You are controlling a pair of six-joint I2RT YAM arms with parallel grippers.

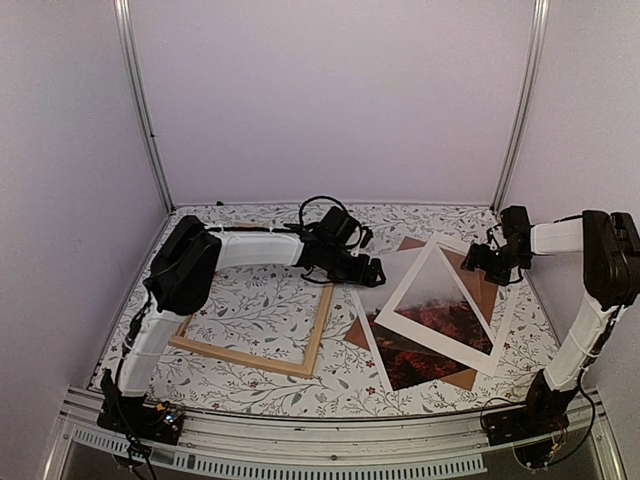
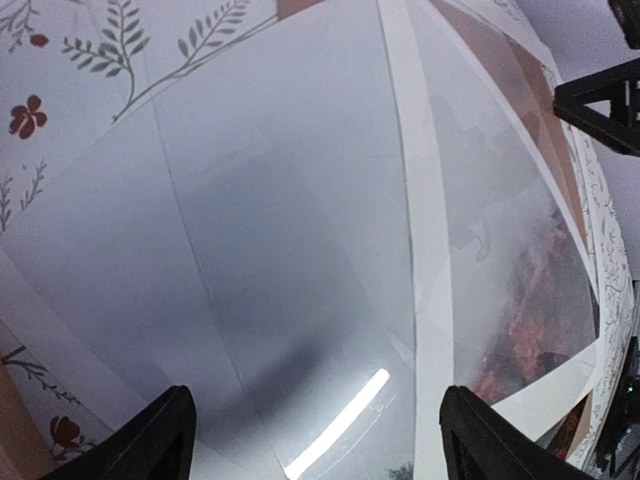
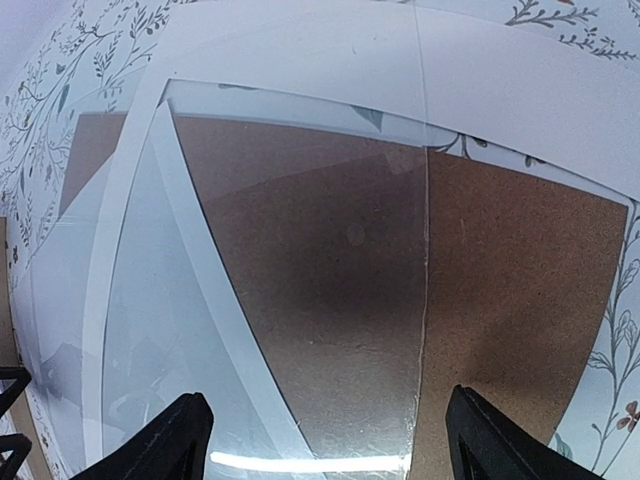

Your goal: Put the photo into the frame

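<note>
Here, lilac walls (image 1: pixel 330 100) enclose floral tabletop (image 1: pixel 440 215) bearing frame (image 1: pixel 240 358).

The right gripper (image 3: pixel 325 445), its two dark fingers spread wide, hangs over a brown backing board (image 3: pixel 520 300) — a white mat (image 3: pixel 300 50) and a clear sheet (image 3: pixel 330 250) overlapping it — on the floral-patterned table (image 3: pixel 50 80).

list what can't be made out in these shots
- Top view: the left arm covers the frame's left end.
- Top view: the white mat hides part of the photo.
- All views: the backing board lies mostly under mat and photo.
</note>
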